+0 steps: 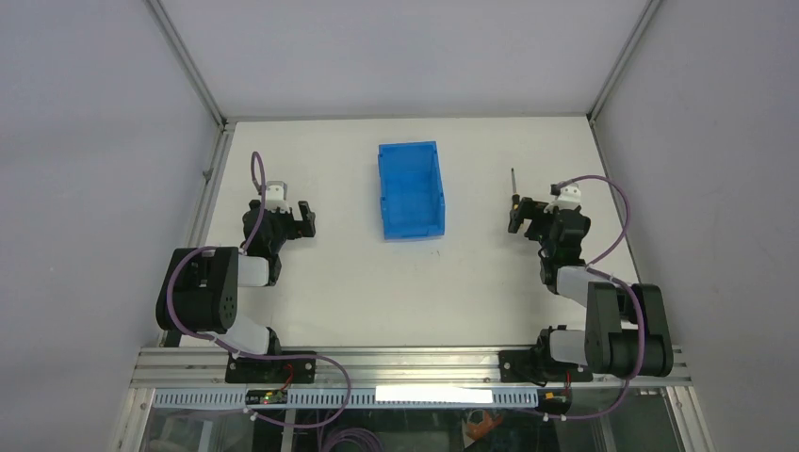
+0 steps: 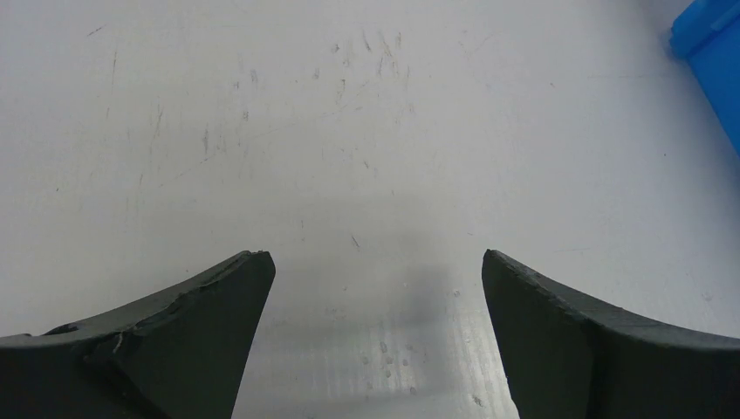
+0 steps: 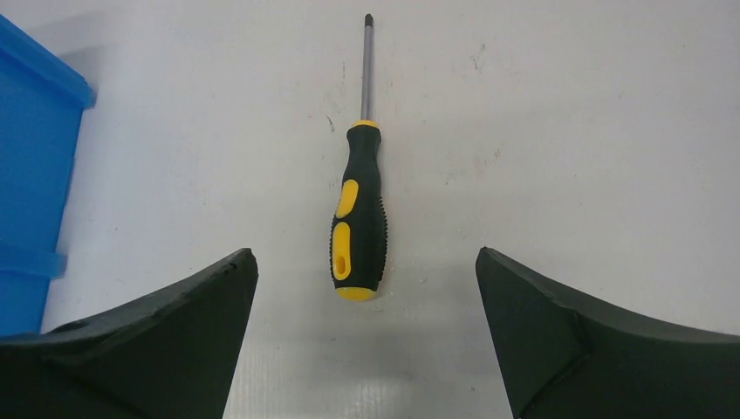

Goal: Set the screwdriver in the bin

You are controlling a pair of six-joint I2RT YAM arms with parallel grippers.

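Observation:
The screwdriver [image 3: 358, 218], with a yellow-and-black handle and a thin dark shaft, lies flat on the white table, tip pointing away. My right gripper [image 3: 366, 257] is open, and the handle's butt end lies just ahead of the gap between its fingertips, untouched. In the top view the screwdriver [image 1: 514, 198] lies right of the blue bin [image 1: 411, 188], close to my right gripper [image 1: 537, 215]. The bin's edge also shows in the right wrist view [image 3: 30, 131]. My left gripper [image 2: 378, 262] is open and empty over bare table, left of the bin [image 2: 711, 44].
The white table [image 1: 396, 282] is enclosed by grey walls with aluminium frame posts at the back corners. My left gripper [image 1: 280, 215] sits at the table's left side. An aluminium rail runs along the near edge by the arm bases.

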